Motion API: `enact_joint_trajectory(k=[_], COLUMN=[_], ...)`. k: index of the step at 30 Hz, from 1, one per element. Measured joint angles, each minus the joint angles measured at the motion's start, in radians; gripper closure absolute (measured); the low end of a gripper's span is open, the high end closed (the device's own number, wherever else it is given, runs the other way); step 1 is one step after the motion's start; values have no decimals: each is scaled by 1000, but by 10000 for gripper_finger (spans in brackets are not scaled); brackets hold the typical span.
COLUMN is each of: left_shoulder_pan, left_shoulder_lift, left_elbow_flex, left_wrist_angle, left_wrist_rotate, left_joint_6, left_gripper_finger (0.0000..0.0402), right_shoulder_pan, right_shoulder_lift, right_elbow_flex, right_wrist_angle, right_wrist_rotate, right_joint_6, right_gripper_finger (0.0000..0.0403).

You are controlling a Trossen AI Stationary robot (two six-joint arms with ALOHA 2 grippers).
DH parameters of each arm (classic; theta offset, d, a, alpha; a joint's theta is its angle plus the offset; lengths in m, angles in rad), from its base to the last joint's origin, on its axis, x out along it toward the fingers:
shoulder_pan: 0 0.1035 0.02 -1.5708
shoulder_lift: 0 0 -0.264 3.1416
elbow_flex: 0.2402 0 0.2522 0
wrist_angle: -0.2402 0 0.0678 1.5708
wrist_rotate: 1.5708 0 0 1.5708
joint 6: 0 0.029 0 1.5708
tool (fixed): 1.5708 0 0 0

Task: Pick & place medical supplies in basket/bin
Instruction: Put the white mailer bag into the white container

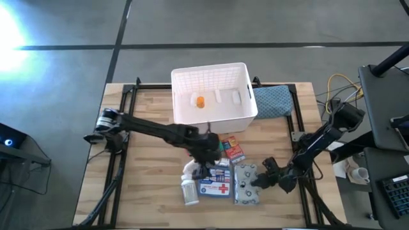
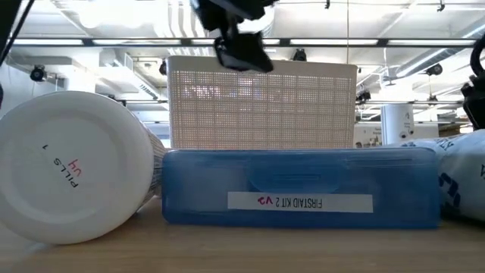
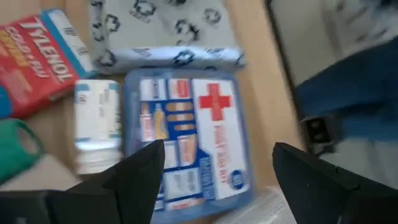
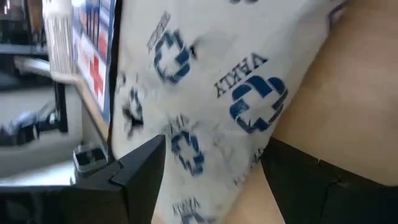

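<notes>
The white slotted basket stands at the table's far middle with an orange vial and small white items inside. Nearer lie red boxes, the blue red-cross first-aid pouch, a white pill bottle on its side and the grey patterned packet. My left gripper is open and hovers above the pouch, clear of it in the low view. My right gripper is open at the packet's right end, one finger on either side of it. My right gripper comes slanting down from the table's right at the packet's right end, which reaches in between its open fingers. Whether the fingers touch it I cannot tell. The packet lies flat on the table.
A blue-grey folded cloth lies right of the basket. A red Tylenol box, a small white bottle and a green item crowd beside the pouch. Black frame rails run along the table's left and right sides.
</notes>
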Motion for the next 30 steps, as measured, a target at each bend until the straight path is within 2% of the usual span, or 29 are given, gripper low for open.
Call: enact_joint_trajectory(k=[3,6,10,14,18,21,25,30], left_shoulder_pan=[11,7,-33,-61,-80,-92,-103,-109], left_shoulder_lift=[71,132,230,308,337,343,337,330], left_elbow_flex=[91,163,266,328,344,320,287,237], left_wrist_angle=[-64,-13,19,-3,2,1,5,54], left_wrist_rotate=[-3,-4,-1,-1,-34,-115,-217,-240], left_joint_6=[41,50,33,-2,-41,-72,-77,-117], left_gripper_finger=[125,125,125,125,125,125,125,125], right_shoulder_pan=[-1,-6,-22,-42,-49,-50,-67,-108], right_shoulder_lift=[5,16,40,62,61,60,64,63], right_elbow_flex=[30,51,81,131,187,220,247,297], right_wrist_angle=[-13,-21,-23,-23,-20,-22,-48,-51], right_wrist_rotate=[65,135,159,207,208,208,201,160], right_joint_6=[1,-29,-34,-129,-253,-340,-369,-457], right_gripper_finger=[156,156,156,156,156,156,156,156])
